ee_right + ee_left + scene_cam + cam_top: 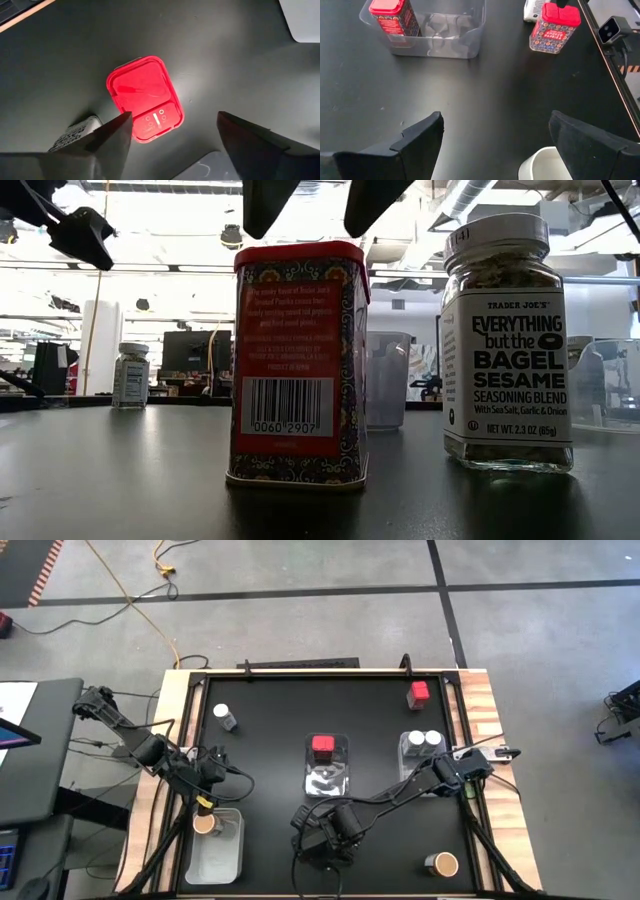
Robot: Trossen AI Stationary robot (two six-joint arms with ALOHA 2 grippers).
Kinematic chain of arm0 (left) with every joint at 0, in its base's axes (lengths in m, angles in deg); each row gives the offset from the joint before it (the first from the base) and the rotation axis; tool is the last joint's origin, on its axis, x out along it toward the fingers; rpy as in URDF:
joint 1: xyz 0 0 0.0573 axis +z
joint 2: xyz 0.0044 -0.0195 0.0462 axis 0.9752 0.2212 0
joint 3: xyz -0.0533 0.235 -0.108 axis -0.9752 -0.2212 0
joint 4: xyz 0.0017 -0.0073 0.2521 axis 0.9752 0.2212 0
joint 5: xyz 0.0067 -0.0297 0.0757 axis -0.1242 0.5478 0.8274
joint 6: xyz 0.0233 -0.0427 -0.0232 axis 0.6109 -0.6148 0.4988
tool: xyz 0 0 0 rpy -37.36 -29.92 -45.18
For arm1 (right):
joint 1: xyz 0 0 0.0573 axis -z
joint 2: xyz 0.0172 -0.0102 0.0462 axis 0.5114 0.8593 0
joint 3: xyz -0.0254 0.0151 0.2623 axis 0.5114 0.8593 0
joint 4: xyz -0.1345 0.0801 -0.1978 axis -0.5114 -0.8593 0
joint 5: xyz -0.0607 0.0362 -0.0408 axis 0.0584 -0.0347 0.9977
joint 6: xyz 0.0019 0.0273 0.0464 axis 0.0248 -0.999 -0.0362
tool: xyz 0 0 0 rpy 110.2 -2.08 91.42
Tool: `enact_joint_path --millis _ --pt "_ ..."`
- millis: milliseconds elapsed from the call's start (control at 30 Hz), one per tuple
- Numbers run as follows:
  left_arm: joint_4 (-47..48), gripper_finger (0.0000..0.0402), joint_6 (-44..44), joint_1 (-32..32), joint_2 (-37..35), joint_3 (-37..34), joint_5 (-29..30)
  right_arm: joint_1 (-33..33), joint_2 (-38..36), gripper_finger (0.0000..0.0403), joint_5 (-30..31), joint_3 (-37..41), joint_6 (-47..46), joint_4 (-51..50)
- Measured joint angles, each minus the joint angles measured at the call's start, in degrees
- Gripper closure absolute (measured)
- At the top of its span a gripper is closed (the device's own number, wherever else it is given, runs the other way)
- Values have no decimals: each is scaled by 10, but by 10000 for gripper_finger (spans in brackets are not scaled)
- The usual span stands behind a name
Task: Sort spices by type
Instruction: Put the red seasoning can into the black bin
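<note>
High view: the left gripper [208, 780] hangs near the table's [270, 710] left edge, above a brown-topped jar [204, 823] standing in the near-left bin [228, 858]. The right gripper [322, 838] sits at the near edge, centre. One red tin [323, 746] stands in the centre bin [328, 780]; another red tin [418, 693] stands at the far right corner.

Low view: a red tin [298, 365] stands upright beside a seasoning jar [506, 345], apart.

Left wrist view: fingers [417, 145] spread wide, holding nothing.

Right wrist view: fingers [112, 137] parted above a red tin's lid [145, 98], not gripping it.
</note>
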Motion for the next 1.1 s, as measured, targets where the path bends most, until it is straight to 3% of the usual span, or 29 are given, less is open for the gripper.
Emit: enact_joint_path --millis 200,400,600,700,867,1100 --pt "5 56 0 0 0 0 0 5 0 15 0 0 -40 0" --pt "6 56 0 0 0 0 0 10 0 4 0 0 -73 -2" --pt "8 56 0 0 0 0 0 10 5 16 -4 0 91 -20" --pt "9 56 0 0 0 0 0 9 5 25 -35 0 147 -17" --pt "11 56 0 0 0 0 0 9 14 33 -86 -1 167 3" --pt "11 56 0 0 0 0 2 10 34 34 -90 1 168 37"
